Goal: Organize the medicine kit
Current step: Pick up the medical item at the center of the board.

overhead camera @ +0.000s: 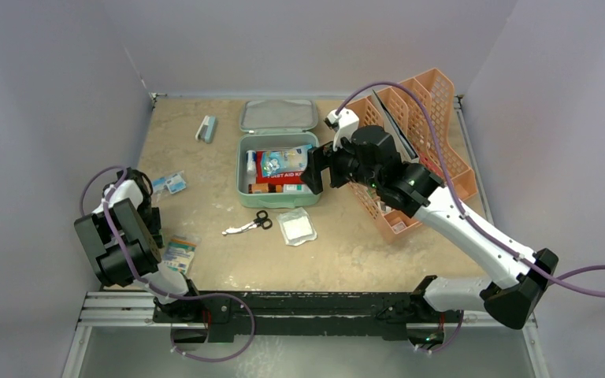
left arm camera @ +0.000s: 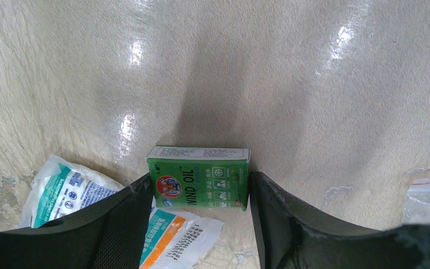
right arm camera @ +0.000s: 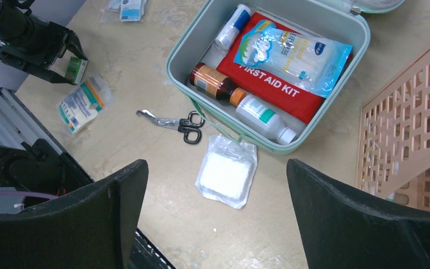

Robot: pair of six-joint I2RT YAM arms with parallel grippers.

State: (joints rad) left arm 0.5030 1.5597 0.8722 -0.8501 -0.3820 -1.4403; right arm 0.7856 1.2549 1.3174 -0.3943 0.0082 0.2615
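Left hand (left arm camera: 199,193): low over table (overhead camera: 205,165) at its 9 o'clock side, fingers (left arm camera: 129,218) set against both side faces of green WIND OIL box (left arm camera: 201,174), no gap visible.

Right hand (overhead camera: 315,172): fingers spread wide, nothing between them, hovering above 3 o'clock wall of medicine kit (overhead camera: 276,201).

Peach mesh rack (overhead camera: 433,118): at 3 o'clock of medicine kit, along right edge of table, partly beneath right arm.

Medicine kit: mint-green, open, at 12 o'clock of table centre.

Lid (overhead camera: 278,115): lying flat, inner face up, touching medicine kit on its 12 o'clock side.

Inside medicine kit:
- red FIRST AID KIT pouch (right arm camera: 274,84), lying flat
- blue-printed clear packet (right arm camera: 294,53) on top of pouch
- white bottle (right arm camera: 260,115) and brown bottle (right arm camera: 210,81) lying end to end beside pouch

On table:
- two printed packets (overhead camera: 179,253), near left hand
- gauze pad (overhead camera: 296,227) at 5 o'clock of medicine kit, just beside it
- scissors (overhead camera: 250,224) at 6 o'clock, near
- small teal-and-white item (overhead camera: 206,128) at 10 o'clock, apart from medicine kit
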